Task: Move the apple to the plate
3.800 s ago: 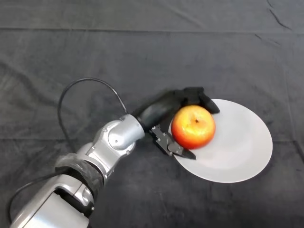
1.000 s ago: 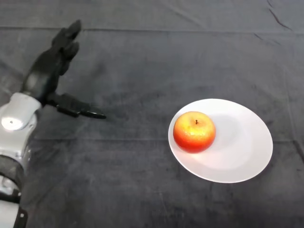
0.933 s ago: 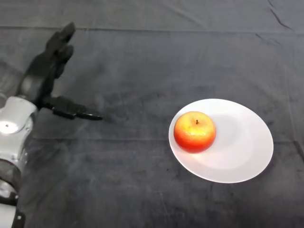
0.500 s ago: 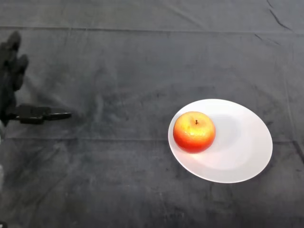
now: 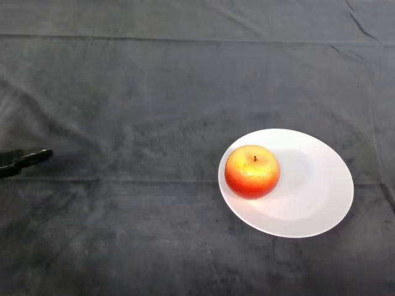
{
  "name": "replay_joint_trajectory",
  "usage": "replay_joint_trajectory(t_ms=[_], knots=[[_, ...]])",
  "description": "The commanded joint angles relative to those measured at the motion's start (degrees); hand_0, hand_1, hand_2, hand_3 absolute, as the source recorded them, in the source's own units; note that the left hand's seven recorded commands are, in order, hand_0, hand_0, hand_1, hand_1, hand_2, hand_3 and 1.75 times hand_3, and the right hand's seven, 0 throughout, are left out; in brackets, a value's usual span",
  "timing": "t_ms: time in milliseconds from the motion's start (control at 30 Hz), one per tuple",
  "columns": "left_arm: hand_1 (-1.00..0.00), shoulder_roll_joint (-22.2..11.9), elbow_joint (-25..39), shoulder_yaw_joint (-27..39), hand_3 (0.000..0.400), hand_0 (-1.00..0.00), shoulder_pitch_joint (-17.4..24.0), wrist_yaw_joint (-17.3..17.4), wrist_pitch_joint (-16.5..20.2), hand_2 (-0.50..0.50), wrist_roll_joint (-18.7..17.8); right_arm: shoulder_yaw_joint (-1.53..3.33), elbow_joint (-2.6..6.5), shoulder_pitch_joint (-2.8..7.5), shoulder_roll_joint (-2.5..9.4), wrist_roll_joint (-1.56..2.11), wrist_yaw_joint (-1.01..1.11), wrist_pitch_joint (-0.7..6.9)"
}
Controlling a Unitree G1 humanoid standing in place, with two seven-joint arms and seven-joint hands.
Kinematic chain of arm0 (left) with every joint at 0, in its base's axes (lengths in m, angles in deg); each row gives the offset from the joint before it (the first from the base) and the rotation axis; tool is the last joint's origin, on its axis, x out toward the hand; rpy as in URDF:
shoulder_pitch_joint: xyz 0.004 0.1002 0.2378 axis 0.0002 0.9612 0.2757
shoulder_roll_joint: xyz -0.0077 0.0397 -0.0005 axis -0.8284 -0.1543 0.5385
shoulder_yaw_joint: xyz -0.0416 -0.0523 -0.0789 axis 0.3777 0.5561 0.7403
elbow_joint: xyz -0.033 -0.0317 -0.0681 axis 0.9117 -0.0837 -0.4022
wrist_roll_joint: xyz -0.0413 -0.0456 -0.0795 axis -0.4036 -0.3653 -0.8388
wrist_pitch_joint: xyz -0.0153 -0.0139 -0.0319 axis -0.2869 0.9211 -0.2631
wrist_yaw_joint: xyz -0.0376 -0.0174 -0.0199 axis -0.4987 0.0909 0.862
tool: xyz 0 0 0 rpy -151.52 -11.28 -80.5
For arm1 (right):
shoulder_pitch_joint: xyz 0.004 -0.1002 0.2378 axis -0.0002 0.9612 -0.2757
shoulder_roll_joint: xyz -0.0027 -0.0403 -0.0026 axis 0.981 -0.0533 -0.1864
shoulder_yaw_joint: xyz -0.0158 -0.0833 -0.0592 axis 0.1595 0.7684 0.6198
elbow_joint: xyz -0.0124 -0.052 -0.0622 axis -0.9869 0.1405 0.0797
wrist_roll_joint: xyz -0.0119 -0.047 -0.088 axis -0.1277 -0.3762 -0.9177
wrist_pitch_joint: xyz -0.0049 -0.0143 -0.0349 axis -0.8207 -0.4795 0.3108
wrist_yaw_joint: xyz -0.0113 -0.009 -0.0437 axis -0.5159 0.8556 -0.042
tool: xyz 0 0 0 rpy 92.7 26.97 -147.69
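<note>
A red and yellow apple (image 5: 252, 171) sits upright, stem up, on the left part of the round white plate (image 5: 315, 191) at the right of the table. Only a black tip of my left hand (image 5: 24, 161) shows at the view's left edge, lying straight and low over the cloth. It is far from the apple, touches nothing and holds nothing. The arm and the rest of the hand are out of view.
A dark, creased cloth (image 5: 154, 92) covers the whole table. A seam in it runs across the back of the view.
My hand let go of the apple on the plate, then drew back to the left and up until it is almost out of view. The apple and plate stay where they were.
</note>
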Motion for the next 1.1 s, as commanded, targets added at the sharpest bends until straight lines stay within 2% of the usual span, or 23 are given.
replay_joint_trajectory(t_ms=[33,600,1100], knots=[[-0.08,-3.6,-1.4,1.7,0.031,0.00,2.3,0.5,1.0,0.04,-1.6,-0.76,-0.18,0.09,-0.71,-0.04,-0.23,-0.19],[-0.06,-6.9,-1.3,11.1,0.024,0.00,4.0,0.5,4.5,0.03,-7.4,-0.77,-0.15,0.08,-0.73,-0.04,-0.22,-0.19],[-0.06,-9.2,-1.8,18.3,0.024,0.00,5.8,-1.1,7.2,0.03,-11.5,-0.79,-0.07,0.06,-0.76,-0.03,-0.19,-0.18]])
